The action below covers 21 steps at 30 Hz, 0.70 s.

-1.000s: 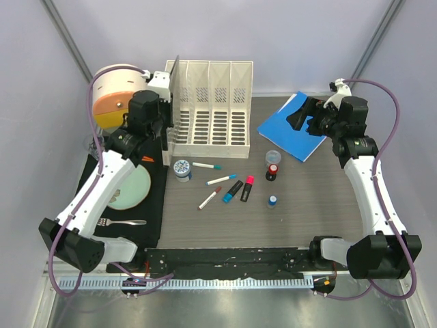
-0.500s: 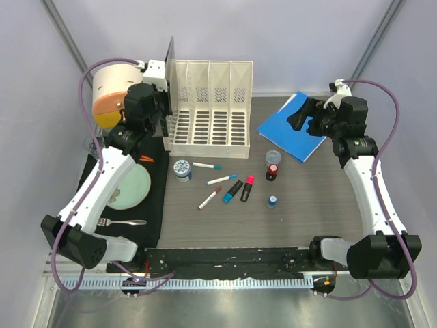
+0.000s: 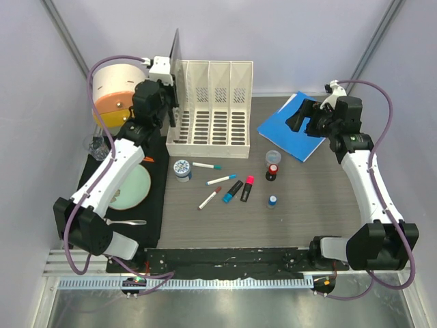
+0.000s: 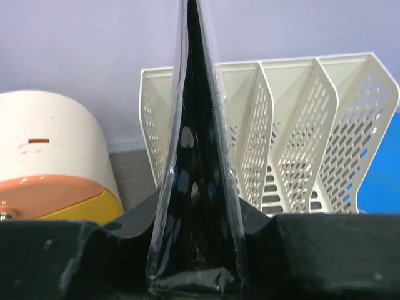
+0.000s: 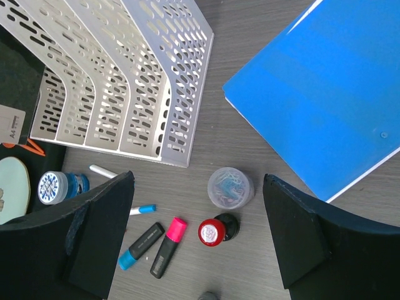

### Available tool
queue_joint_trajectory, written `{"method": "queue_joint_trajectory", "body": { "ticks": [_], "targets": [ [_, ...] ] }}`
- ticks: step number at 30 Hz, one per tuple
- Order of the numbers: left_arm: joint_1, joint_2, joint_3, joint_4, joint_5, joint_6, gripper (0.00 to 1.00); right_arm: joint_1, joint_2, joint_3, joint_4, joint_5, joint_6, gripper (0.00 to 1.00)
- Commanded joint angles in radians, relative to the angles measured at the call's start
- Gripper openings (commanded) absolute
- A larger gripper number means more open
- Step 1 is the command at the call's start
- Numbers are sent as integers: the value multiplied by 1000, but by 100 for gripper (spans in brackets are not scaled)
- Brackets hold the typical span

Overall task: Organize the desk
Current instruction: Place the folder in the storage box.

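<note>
The desk [image 3: 307, 205] is dark wood-grain laminate. My left gripper [image 3: 168, 102] is shut on a thin black plastic-wrapped notebook [image 3: 176, 58], held upright on edge at the left end of the white file organizer [image 3: 212, 109]. In the left wrist view the notebook [image 4: 197, 187] rises from between my jaws [image 4: 197, 253], with the organizer [image 4: 300, 144] just behind on the right. My right gripper [image 3: 300, 116] hovers open over the blue folder [image 3: 293, 133]. Its fingers [image 5: 100, 231] have nothing between them; the right gripper [image 5: 197, 231] looks down on loose items.
Loose on the desk: a paper-clip tub [image 5: 230, 187], red stamp [image 5: 212, 231], pink highlighter [image 5: 165, 247], blue highlighter [image 5: 139, 245], pens [image 3: 220, 180], a small jar [image 3: 182, 168]. A cream and orange round container [image 3: 113, 92] stands back left. A black mat [image 3: 156, 205] carries a plate [image 3: 130, 188] and fork [image 3: 123, 222].
My left arm has lifted the black notebook and carried it slightly back, at the organizer's left end. The right arm has barely shifted and stays open.
</note>
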Motion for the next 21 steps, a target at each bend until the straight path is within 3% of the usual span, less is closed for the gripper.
{"method": "queue_joint_trajectory", "body": {
  "ticks": [1,21],
  "targets": [
    [8,-13,-8,226,15,5,0,-3,1,22,22,-14,-18,89],
    [12,9,-166,492,6,6,0,-1,30,28,24,-20,-31,89]
  ]
}}
